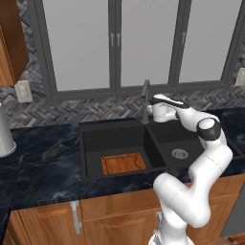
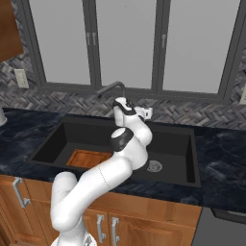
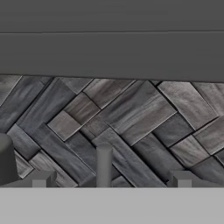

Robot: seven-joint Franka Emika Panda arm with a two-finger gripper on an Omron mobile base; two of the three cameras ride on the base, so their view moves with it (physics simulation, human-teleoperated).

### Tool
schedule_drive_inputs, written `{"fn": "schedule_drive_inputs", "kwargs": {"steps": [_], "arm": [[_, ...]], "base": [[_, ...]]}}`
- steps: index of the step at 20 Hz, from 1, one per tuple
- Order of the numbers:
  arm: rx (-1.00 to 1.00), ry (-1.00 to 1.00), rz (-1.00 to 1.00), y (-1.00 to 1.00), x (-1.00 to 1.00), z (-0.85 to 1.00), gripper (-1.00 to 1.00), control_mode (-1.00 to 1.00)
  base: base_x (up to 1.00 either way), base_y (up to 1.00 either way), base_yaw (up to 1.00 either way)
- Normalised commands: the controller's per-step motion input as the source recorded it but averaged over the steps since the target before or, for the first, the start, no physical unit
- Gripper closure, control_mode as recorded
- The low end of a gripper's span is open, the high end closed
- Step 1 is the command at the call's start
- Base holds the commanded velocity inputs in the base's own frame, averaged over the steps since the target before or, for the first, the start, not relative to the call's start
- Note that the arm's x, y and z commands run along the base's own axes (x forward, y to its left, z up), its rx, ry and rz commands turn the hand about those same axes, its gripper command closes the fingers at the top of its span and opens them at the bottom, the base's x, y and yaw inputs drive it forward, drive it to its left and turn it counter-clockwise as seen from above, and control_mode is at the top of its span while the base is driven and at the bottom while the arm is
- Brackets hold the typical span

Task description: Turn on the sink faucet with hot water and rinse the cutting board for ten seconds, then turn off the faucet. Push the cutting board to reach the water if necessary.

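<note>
The tall dark sink faucet stands behind the divider of the black sink, its spout swung over the large basin. No water runs from it. The orange-brown cutting board lies flat at the front of the large basin. My gripper hovers just right of the faucet's base, pointing at the back wall. In the hand view my gripper is open wide, and the thin grey lever stands upright between the two fingertips. The faucet's body shows at the left edge.
The smaller right basin holds a round silver drain. Dark marble counter surrounds the sink, with a pale cylindrical vessel at the far left. Herringbone tile backsplash and a grey window sill lie close ahead. A wall outlet is at the left.
</note>
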Motion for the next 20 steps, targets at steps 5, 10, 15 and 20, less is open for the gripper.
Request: {"fn": "schedule_drive_inputs", "kwargs": {"steps": [5, 10, 15, 20], "arm": [[0.0, 0.0, 0.0, 0.0, 0.07, 0.0, -1.0, -1.0], [0.0, 0.0, 0.0, 0.0, 0.07, 0.0, -1.0, -1.0], [0.0, 0.0, 0.0, 0.0, 0.07, 0.0, -1.0, -1.0], [0.0, 0.0, 0.0, 0.0, 0.04, 0.0, -1.0, -1.0]], "base": [[0.0, 0.0, 0.0], [0.0, 0.0, 0.0], [0.0, 0.0, 0.0], [0.0, 0.0, 0.0]]}}
